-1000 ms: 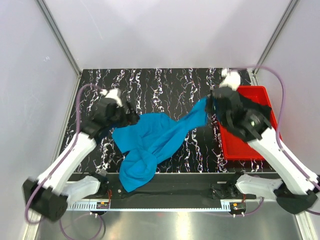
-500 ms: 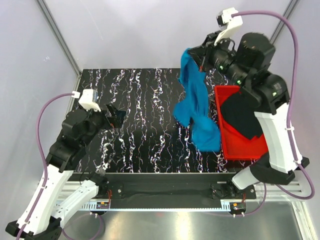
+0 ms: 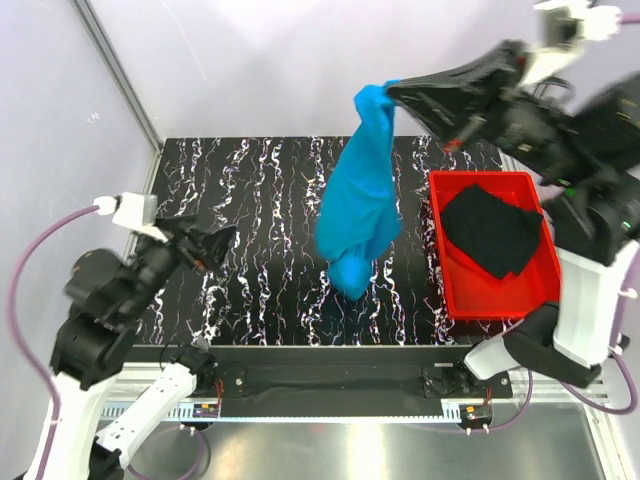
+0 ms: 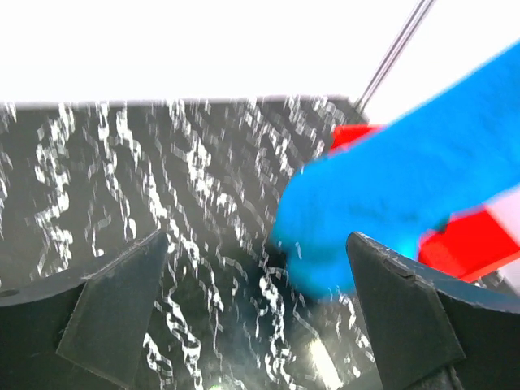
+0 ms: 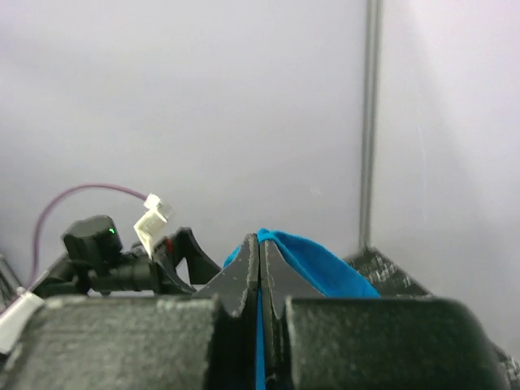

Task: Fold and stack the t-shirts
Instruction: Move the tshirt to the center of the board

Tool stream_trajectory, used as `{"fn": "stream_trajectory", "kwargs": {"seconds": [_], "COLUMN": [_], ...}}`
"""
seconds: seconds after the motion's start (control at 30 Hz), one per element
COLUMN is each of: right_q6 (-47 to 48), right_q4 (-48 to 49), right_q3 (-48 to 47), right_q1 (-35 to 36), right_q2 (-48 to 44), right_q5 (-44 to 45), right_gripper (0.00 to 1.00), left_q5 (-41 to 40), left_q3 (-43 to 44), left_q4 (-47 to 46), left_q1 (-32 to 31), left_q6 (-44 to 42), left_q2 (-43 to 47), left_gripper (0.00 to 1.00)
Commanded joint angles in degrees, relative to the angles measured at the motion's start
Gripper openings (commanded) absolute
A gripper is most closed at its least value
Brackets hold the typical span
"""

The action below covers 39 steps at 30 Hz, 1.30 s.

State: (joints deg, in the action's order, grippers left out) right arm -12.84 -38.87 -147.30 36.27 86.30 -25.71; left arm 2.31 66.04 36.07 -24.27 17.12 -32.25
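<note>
The sky-blue t-shirt (image 3: 358, 205) hangs bunched in the air over the middle of the table, pinched at its top by my right gripper (image 3: 392, 90), which is shut on it high up. The right wrist view shows the blue cloth (image 5: 313, 268) squeezed between the closed fingertips. The black t-shirt (image 3: 492, 228) lies folded in the red tray (image 3: 445, 295) at the right. My left gripper (image 3: 215, 245) is open and empty, raised at the left, apart from the shirt. In the left wrist view the blue t-shirt (image 4: 390, 203) hangs ahead, beyond the spread fingers (image 4: 122, 301).
The black marbled tabletop (image 3: 260, 200) lies below the hanging shirt. Grey enclosure walls and metal posts (image 3: 120, 80) bound the table. The red tray (image 4: 463, 244) shows behind the blue cloth in the left wrist view.
My right gripper has lifted the blue t-shirt off the table and high into the air. My left gripper has stayed open and pulled back left.
</note>
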Motion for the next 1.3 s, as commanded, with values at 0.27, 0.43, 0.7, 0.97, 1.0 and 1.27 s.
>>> {"fn": "stream_trajectory", "kwargs": {"seconds": [0.27, 0.43, 0.7, 0.97, 1.0, 1.27], "right_q6": [-3.9, -1.1, -4.3, -5.7, -5.1, -0.8], "right_q4": [20.1, 23.5, 31.6, 25.4, 21.2, -0.7], "right_q3": [-2.5, -1.1, -6.7, -1.8, -0.3, 26.5], "right_q1": [0.1, 0.2, 0.1, -0.6, -0.7, -2.7], "right_q2": [-0.4, 8.4, 39.4, 47.5, 46.4, 26.6], "right_q5": [0.2, 3.9, 8.7, 13.6, 14.7, 32.1], "right_gripper": [0.00, 0.00, 0.00, 0.65, 0.66, 0.67], "left_q5": [-5.4, -8.3, -15.3, -6.5, -4.7, 8.3], "left_q3": [8.4, 8.0, 4.6, -4.9, -7.2, -19.3], "left_q4": [5.2, 7.9, 13.0, 10.0, 8.3, -4.9], "left_q1": [0.0, 0.0, 0.0, 0.0, -0.1, -5.4], "left_q6": [-3.9, -5.3, -1.7, 6.4, 7.0, 15.8], "left_q2": [0.8, 0.5, -1.7, -4.5, -5.5, -16.5], "left_gripper": [0.99, 0.99, 0.97, 0.97, 0.95, 0.89]}}
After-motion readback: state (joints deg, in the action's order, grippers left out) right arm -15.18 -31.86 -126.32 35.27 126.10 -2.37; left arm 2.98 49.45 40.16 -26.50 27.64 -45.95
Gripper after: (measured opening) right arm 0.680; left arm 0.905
